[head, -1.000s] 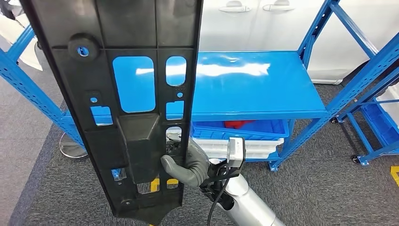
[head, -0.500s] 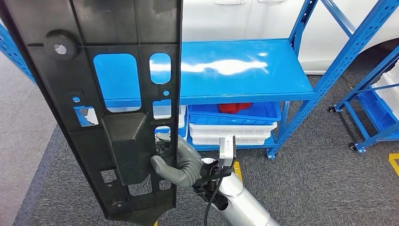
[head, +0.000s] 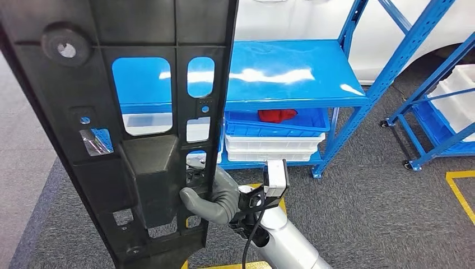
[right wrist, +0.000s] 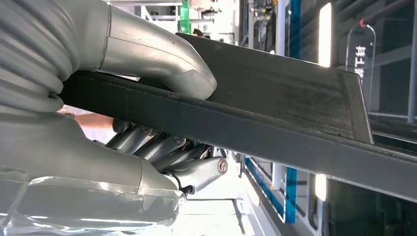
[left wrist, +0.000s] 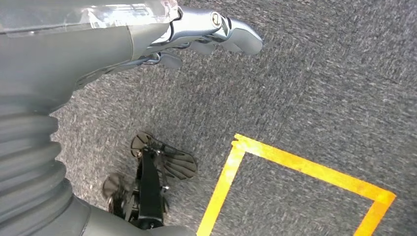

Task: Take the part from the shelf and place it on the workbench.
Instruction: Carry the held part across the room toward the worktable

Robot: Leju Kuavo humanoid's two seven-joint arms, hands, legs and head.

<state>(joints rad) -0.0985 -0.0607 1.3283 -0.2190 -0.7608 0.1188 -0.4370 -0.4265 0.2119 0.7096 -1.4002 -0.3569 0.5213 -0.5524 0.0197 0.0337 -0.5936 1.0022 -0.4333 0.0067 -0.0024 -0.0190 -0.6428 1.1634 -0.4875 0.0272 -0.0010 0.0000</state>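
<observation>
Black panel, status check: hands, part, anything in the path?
Right hand grips the black panel at its right edge, held upright. Left hand holds nothing, over carpet. Blue shelf rack ahead, top deck bare.

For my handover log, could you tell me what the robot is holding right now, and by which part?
The right robot hand grips the black panel by its right edge, near the lower end.

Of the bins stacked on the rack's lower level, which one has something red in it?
The blue bin on top of the stack; a red object lies inside it. The white bins beneath show no contents.
</observation>
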